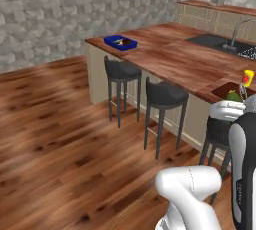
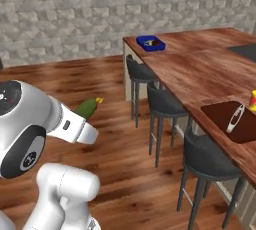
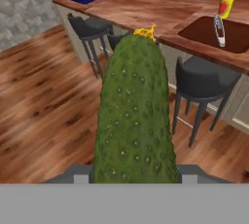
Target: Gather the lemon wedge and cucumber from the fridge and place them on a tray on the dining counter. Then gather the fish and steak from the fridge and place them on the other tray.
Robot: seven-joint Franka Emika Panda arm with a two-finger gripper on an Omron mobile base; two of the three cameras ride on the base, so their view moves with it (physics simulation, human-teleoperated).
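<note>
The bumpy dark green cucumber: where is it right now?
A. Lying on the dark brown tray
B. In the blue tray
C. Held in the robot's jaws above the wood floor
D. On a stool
C: the bumpy dark green cucumber sticks out of the gripper, short of the reddish-brown wood counter.

Arm low left, cucumber (image 2: 86, 108) poking past wrist, yellow tip outward, over wood floor. Dining counter (image 2: 200, 69) runs right; blue tray (image 2: 151, 43) at far corner. Brown tray (image 2: 235, 119) near (fish (image 2: 234, 118) lying on it). Three stools (image 2: 165, 105) tucked alongside counter.
</note>
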